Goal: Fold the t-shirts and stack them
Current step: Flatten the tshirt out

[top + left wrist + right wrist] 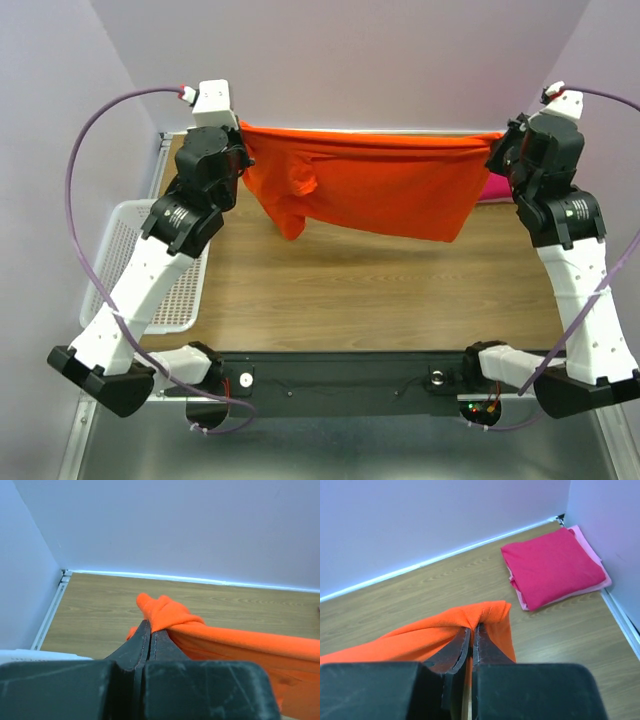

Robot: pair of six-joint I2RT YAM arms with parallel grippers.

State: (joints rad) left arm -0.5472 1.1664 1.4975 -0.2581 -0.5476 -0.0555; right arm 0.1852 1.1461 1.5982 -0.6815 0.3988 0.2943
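The black left fingers (140, 645) and right fingers (457, 647) each pinch shut on a top corner of the bright orange cloth t-shirt (370, 185), stretched between them over the wooden worktop (350, 290). The magenta-pink cloth t-shirt (552, 565) lies folded in the far right corner. The orange one is not yet folded or stacked.

The orange t-shirt (380, 185) and magenta t-shirt (552, 565) are soft matt cloth. The tabletop (350, 290) is smooth wood-grain; the basket (115, 250) is white plastic lattice.
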